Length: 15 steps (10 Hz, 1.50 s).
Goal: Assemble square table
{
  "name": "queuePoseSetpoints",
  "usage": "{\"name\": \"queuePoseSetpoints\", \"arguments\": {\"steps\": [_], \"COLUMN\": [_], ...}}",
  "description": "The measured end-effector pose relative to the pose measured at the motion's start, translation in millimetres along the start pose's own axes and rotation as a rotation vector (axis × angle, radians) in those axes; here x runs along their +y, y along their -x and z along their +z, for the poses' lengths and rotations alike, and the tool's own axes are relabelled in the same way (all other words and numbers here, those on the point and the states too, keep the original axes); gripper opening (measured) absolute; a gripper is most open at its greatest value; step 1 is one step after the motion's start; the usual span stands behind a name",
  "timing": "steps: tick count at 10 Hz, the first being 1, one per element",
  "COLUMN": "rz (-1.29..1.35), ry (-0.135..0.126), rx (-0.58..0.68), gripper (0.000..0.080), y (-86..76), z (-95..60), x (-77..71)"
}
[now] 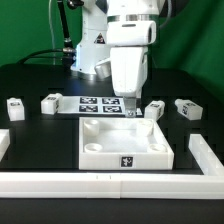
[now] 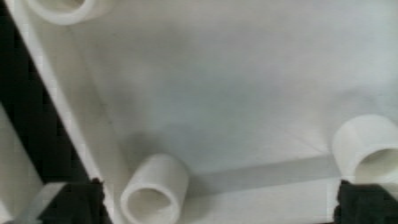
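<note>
Black surface (image 1: 40, 140), green backdrop behind, white robot base at the back. Everything below is placed from the tabletop (image 1: 100, 157), scanning from the exterior view's left.

- Far-left leg (image 1: 14, 108): beyond the tabletop, well apart from it.
- Second leg (image 1: 50, 102): beyond the tabletop's far-left corner, near the marker board (image 1: 98, 103).
- Marker board: flat, just beyond the tabletop's far rim.
- Tabletop: central on the surface, open side up, tag facing the camera, near the front border rail (image 1: 110, 181).
- Pincer (image 1: 130, 106): hangs pointing straight down over the tabletop's far rim, slightly toward the exterior view's right of its middle. Jaws spread wide, nothing between them. I can't tell whether it touches the rim.
- Third leg (image 1: 155, 108): just beyond the tabletop's far-right corner, nearest leg to the pincer.
- Fourth leg (image 1: 186, 107): further out on that side.

The wrist view is filled with the tray floor (image 2: 231, 90) and three round sockets, one at (image 2: 151, 185), so the tabletop lies directly below the pincer.

Key relation: the tabletop is square, so no long axis. The far rim runs left-right across the exterior view. Judgement: the likely next step is a move to the exterior view's right, toward the third leg. There is only one arm.
</note>
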State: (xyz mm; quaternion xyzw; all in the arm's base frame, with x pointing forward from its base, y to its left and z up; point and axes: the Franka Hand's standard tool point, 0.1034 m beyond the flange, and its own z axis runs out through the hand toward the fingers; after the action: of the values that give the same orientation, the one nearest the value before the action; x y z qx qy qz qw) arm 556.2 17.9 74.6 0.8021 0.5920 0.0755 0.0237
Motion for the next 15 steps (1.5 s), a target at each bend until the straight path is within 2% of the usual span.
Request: {"name": "queuePoseSetpoints", "arguments": {"steps": [3,4,5,6,7,8,13,15], "rz": [0.0,-0.021,-0.119,-0.197,-0.251,-0.314,-0.31,-0.319], "ry": [-0.002,0.008,0.029,0.024,0.029,0.013,0.008,-0.018], "rx": [0.0,-0.001,-0.01,-0.031,-0.048,-0.068,-0.07,-0.095], "gripper": [0.0649,0.0649,0.0649,0.0649,0.0649,0.0649,0.0649,0.0649], "y": [0.1,-1.8,-8.5,-8.9,-8.8,-11.8,-9.1,11.9], "z": [1.6,2.9,7.6,4.5,-0.1,3.1,5.2,12.1], "x": [-0.1,-1.5,-16.0,-26.0,-26.7,-31.6,-32.9,-46.9]}}
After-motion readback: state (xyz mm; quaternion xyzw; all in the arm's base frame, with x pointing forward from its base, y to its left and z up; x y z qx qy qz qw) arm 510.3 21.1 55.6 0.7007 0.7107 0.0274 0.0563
